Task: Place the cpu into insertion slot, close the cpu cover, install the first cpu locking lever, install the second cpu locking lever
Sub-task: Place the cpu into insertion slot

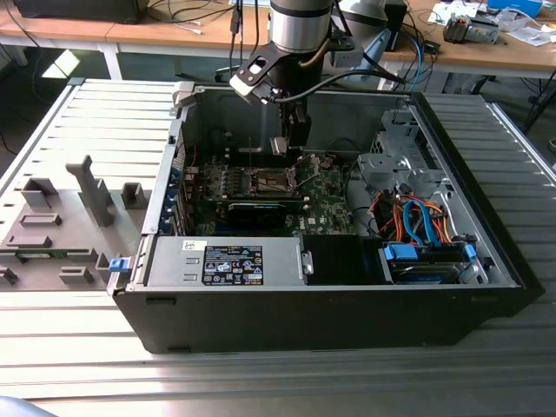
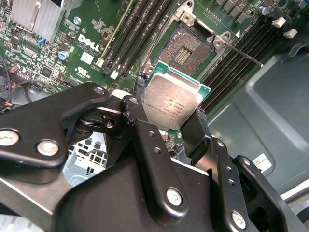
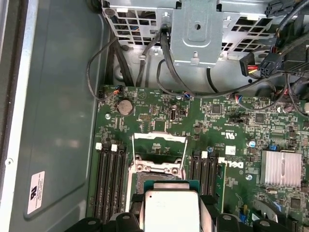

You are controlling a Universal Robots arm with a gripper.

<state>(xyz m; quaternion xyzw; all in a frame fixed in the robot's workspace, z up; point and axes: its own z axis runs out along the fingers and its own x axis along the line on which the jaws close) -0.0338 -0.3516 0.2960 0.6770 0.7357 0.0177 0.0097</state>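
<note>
Slatted metal table carries an open PC case, motherboard flat inside. We mark the gripper over the board, about 12 o'clock of the insertion slot in the exterior view. Its fingers pinch the cpu by opposite edges, we judge to spare the contacts. Chip hangs above the slot, not seated. We see the cpu cover flipped up, leaving the slot exposed for insertion.
</note>
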